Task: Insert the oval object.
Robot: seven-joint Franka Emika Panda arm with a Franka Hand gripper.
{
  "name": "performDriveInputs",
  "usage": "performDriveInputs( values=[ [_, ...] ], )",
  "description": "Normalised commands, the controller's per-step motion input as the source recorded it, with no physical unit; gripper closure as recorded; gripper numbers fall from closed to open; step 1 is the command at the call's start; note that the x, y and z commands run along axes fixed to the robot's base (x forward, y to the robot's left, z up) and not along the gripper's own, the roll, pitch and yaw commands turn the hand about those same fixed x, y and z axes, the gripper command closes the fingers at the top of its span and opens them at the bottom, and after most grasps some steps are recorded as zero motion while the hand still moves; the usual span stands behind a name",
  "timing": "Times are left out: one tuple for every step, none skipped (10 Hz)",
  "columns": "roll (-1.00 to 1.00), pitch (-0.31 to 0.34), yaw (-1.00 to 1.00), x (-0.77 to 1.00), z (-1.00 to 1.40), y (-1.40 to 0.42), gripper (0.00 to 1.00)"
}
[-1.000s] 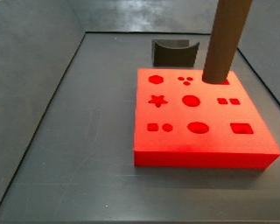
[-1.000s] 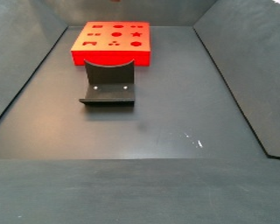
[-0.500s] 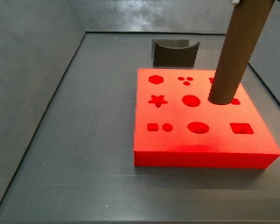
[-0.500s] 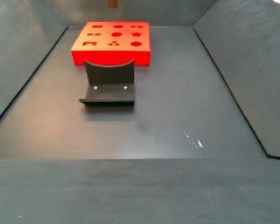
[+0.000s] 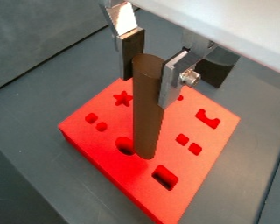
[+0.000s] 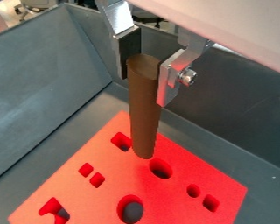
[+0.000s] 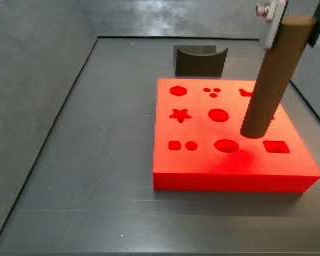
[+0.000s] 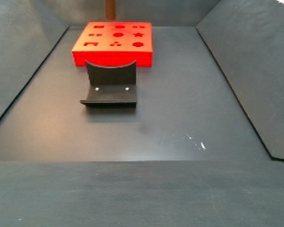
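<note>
- Surface: dark grey floor with raised walls, carrying all items.
- Red block: sits on the surface near the far end in a side view; its top face has cut-out holes of various shapes, including a star, rounds and rectangles.
- Fixture: dark bracket on a base plate, just beside the red block; also visible behind the block in a side view.
- Oval object: long brown peg, roughly upright, held over the red block. In both wrist views its lower end hangs a little above the block's top face; it has not entered a hole.
- Claw: above the red block, fingers closed against the upper part of the oval object, gripping it.
</note>
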Motion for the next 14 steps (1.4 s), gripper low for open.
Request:
performDriveInputs(
  values=[
    [0.0,0.0,0.0,-0.01,-0.17,0.0,1.0],
    [0.04,-0.004,-0.14,-0.35,-0.32,0.02,1.0],
    [0.01,0.0,-0.18,-0.35,-0.32,0.0,1.0],
    [0.0,0.0,0.0,0.0,-0.03,0.0,1.0],
    [-0.01,-0.017,0.0,0.0,-0.01,0.0,1.0],
    [-0.01,-0.007,0.0,0.0,-0.02,0.0,1.0],
    [0.0,-0.031,0.0,-0.2,-0.21,-0.04,1.0],
    [0.0,-0.029,0.0,-0.12,-0.13,-0.04,1.0],
    [0.0,-0.019,0.0,-0.12,-0.1,0.0,1.0],
    [0.0,-0.031,0.0,0.0,-0.09,-0.02,1.0],
    [0.0,-0.027,0.0,0.0,-0.16,-0.02,1.0],
    [0.0,-0.021,0.0,0.03,-0.18,-0.05,1.0],
    [0.04,0.0,0.0,0.23,-0.17,-0.16,1.0],
    [0.06,-0.003,0.0,0.08,-0.25,-0.04,1.0]
  ],
)
